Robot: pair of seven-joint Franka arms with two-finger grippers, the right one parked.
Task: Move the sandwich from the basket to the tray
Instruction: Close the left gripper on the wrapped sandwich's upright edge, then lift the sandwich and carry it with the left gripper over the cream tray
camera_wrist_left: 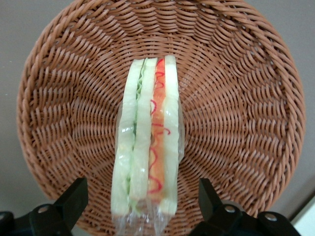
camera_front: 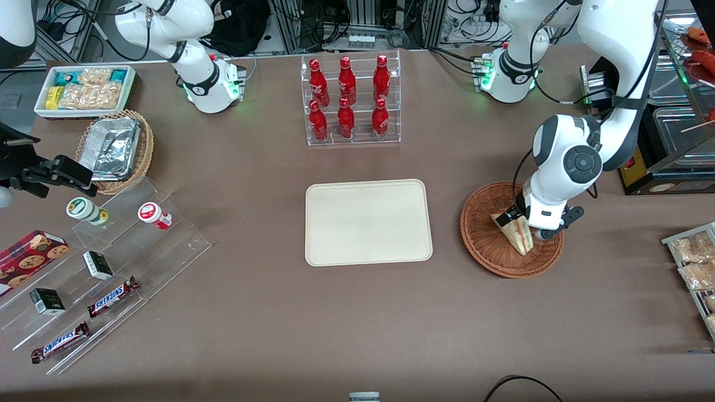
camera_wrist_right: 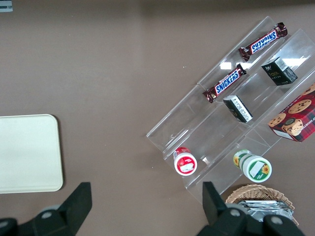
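1. The table (camera_front: 357, 312) is brown and carries everything listed here.
2. The tray (camera_front: 368, 222) lies flat at the table's middle, bare, with its long sides parallel to the table's near edge.
3. A clear rack of red bottles (camera_front: 351, 100) stands farther from the front camera than the tray, near the table's edge on the arms' side.
4. The basket (camera_front: 491, 245) sits beside the tray, toward the working arm's end of the table, a strip of table between the two.
5. The gripper (camera_wrist_left: 142, 204) hangs low over the basket, above the part of it that lies away from the tray; its fingers (camera_wrist_left: 74, 199) are spread wide, one on each side of the sandwich's end, and no contact with the bread shows.
6. The sandwich (camera_wrist_left: 147, 137) stands on edge in the basket's middle, wrapped in clear film, its red-orange and green filling stripe facing up. In the front view its pointed end reaches toward the basket's near rim.
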